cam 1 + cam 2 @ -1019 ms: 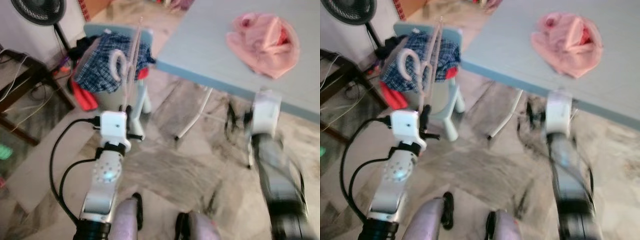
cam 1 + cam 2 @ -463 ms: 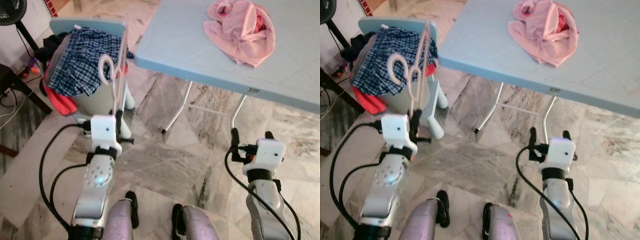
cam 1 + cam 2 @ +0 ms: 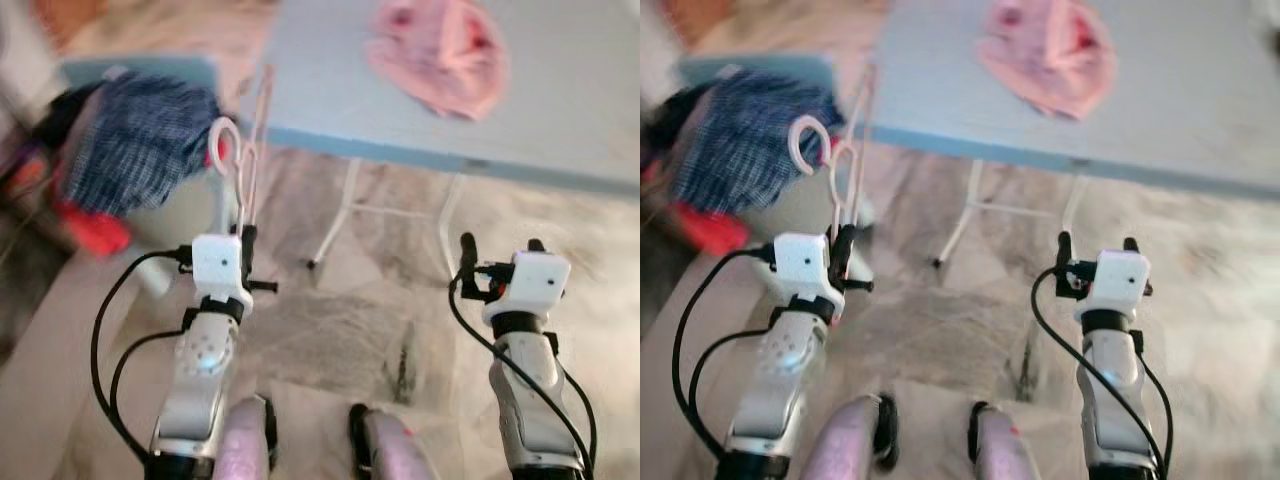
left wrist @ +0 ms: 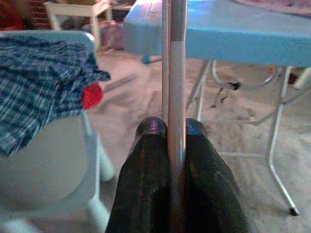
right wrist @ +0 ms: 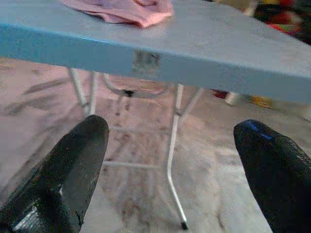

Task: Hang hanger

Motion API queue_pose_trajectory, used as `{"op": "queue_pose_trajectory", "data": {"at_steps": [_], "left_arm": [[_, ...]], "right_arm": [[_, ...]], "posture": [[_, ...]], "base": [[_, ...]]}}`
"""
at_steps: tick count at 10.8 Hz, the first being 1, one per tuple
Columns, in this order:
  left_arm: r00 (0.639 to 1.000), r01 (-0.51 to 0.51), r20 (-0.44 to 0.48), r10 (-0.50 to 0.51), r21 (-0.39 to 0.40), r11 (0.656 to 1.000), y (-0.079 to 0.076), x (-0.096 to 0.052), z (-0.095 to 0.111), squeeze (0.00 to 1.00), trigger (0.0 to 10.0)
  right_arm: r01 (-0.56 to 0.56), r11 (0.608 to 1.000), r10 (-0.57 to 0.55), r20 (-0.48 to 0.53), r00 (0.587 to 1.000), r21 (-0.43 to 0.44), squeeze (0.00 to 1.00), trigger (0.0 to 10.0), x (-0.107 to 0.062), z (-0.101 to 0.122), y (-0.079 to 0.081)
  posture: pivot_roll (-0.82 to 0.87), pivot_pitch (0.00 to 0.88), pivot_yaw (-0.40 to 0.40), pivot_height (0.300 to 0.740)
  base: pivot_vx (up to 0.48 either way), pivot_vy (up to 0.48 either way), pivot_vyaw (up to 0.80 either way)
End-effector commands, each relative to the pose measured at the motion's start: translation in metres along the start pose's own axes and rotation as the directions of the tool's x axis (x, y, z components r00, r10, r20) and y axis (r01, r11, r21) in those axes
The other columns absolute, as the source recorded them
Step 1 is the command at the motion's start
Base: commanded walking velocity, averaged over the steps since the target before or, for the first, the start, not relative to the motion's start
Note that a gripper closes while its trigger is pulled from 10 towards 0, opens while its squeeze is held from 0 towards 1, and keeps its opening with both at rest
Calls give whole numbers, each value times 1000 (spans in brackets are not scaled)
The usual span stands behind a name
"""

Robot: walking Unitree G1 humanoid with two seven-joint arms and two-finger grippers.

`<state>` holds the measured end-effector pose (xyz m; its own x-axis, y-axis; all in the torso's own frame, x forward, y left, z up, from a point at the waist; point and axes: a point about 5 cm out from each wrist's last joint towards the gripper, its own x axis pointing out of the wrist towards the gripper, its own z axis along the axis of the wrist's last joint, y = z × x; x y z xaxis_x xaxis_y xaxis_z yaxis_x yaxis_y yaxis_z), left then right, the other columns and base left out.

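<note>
A pale pink hanger (image 3: pixel 250 150) stands upright in front of me, its hook (image 3: pixel 224 140) toward the left. My left gripper (image 3: pixel 246 238) is shut on its thin rods; in the left wrist view the rods (image 4: pixel 176 73) run up between the two black fingers (image 4: pixel 149 133). My right gripper (image 3: pixel 502 243) is held at the same height on the right, open, with nothing in it. In the right wrist view its fingers (image 5: pixel 77 160) stand wide apart, facing the table's edge.
A light blue folding table (image 3: pixel 570 120) stands ahead with a pink garment (image 3: pixel 440 45) on it, its metal legs (image 3: pixel 335 215) on the marble floor. At left a pale chair (image 3: pixel 170 205) carries a blue plaid cloth (image 3: pixel 135 140) and red cloth (image 3: pixel 92 228).
The camera has swung and the picture is now blurred. My right arm, a blur near the table a second ago, holds steady beside the left. The left gripper keeps the hanger.
</note>
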<state>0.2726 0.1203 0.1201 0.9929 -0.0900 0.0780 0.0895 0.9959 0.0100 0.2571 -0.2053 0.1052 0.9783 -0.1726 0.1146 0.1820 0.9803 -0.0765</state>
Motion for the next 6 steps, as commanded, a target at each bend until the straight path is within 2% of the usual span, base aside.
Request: {"op": "queue_pose_trajectory", "data": {"at_steps": [1, 4, 6], "left_arm": [[1000, -13, -8, 13, -2, 1000, 5, -2, 0, 0, 10000], [1000, 31, -6, -31, 9, 999, -2, -1, 2, 0, 10000], [998, 42, -40, -41, 12, 999, -4, 0, -3, 0, 10000]], "right_arm": [[-15, 1000, 16, -29, 999, 6, 0, 10000, -4, -6, 7], [3, 1000, -2, -40, 999, 13, 0, 10000, -4, -8, 8], [16, 1000, -16, -40, 999, 7, 0, 10000, -1, -7, 5]], "posture": [[-10, 241, -17, 740], [-13, 244, -13, 740], [-13, 248, -14, 740]], "base": [[0, 480, -756], [0, 480, -698], [0, 480, -691]]}}
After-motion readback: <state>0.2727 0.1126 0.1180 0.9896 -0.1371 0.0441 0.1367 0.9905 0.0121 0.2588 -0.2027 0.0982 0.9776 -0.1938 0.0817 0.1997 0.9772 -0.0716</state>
